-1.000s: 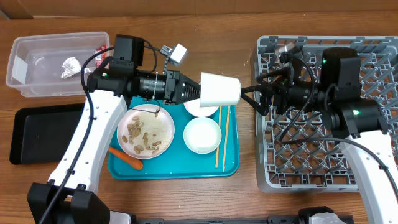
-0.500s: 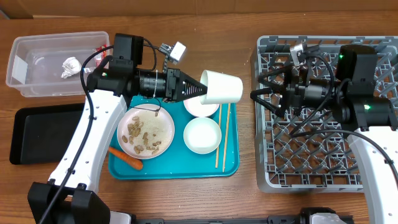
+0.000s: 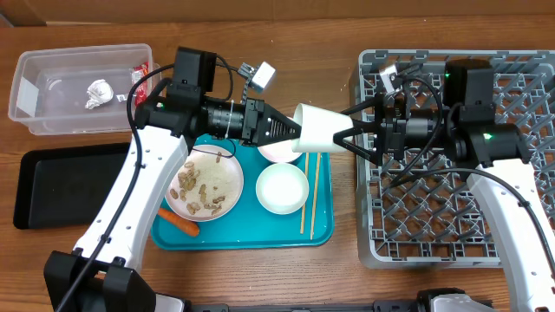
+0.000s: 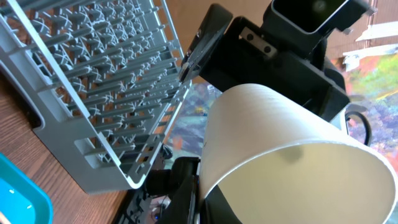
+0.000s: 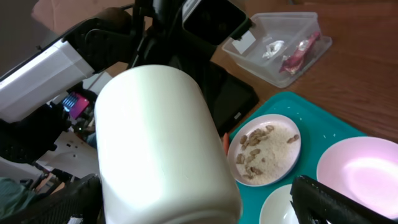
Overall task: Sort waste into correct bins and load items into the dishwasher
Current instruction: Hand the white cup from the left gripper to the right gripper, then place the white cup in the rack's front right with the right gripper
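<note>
The small white cup (image 3: 319, 130) hangs sideways in the air between the teal tray and the grey dishwasher rack (image 3: 434, 217). My left gripper (image 3: 293, 132) is shut on its rim, one finger inside the mouth. My right gripper (image 3: 347, 136) is open, and its fingers flank the cup's base end. In the right wrist view the cup (image 5: 161, 143) fills the space between the wide black fingers (image 5: 336, 199). The left wrist view shows the cup (image 4: 280, 143) with the rack (image 4: 93, 74) behind it.
On the teal tray (image 3: 251, 234) are a plate of rice and peanut shells (image 3: 204, 182), two white bowls (image 3: 282, 188), chopsticks (image 3: 310, 199) and a carrot (image 3: 178, 223). The clear tub (image 3: 52, 121) holds a tissue (image 3: 97, 93) and a red wrapper (image 3: 139, 76). A black tray (image 3: 61, 182) lies below it.
My left arm has carried the cup to the right. My right gripper drew back over the rack, then came left again, and its open fingers now stand around the cup.
</note>
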### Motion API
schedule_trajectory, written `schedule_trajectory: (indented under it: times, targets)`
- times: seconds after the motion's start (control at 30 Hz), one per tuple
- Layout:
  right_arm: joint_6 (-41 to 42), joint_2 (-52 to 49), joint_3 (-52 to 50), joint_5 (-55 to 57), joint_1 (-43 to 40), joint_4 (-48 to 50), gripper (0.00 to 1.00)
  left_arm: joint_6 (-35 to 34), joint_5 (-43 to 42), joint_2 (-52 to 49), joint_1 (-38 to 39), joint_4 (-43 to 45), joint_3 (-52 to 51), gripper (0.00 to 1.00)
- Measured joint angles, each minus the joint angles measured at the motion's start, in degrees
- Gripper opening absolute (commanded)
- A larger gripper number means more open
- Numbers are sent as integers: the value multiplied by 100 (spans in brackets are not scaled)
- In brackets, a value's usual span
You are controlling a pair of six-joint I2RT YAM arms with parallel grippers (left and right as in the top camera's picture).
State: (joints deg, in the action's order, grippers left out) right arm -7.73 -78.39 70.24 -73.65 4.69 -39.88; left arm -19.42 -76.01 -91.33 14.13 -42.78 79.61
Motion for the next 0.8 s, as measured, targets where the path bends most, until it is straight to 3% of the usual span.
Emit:
schedule_trajectory:
  times: [0.17,0.4,0.5,0.63,0.7,0.8]
  targets:
    - [15,0,0,-291,24,22,80,-87,81,0,166,256,0,4]
    - [31,0,0,-339,22,-90,72,-387,256,0,177,555,0,4]
    - [22,0,0,-365,22,-101,59,-442,295,0,190,557,0,4]
    - [42,0,0,-411,11,-125,59,-444,306,0,190,557,0,4]
    - [39,0,0,-413,11,-125,59,-446,308,0,190,557,0,11]
    - [42,0,0,-404,22,-120,52,-479,396,0,195,553,0,41]
